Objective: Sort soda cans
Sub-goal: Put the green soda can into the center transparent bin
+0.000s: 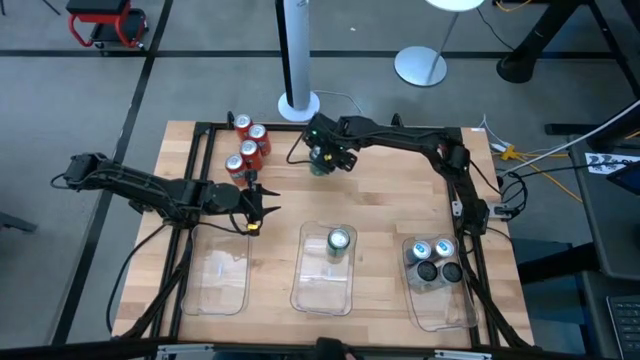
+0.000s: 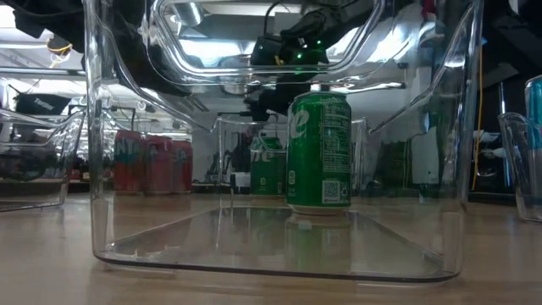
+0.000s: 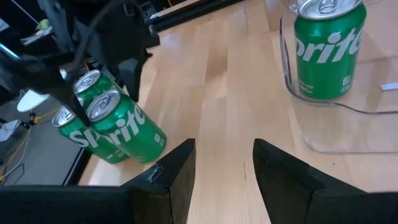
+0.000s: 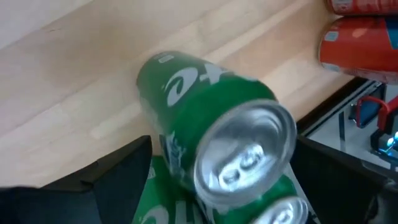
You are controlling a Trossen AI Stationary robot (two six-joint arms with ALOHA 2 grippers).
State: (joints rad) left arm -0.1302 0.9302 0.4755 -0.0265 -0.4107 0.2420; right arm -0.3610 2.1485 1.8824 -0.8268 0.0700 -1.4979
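My right end effector pinches a green can at the bench's far side; my left end effector hovers spread, holding nothing.

The worktop is pale wood with a smooth, faintly satin finish. The trays are clear, glossy plastic, and the soda cans are shiny painted metal with bare brushed-silver tops.

Bare table lay open between the red cans and the three clear trays. The right gripper crowded the green cans; the left tray stood free.
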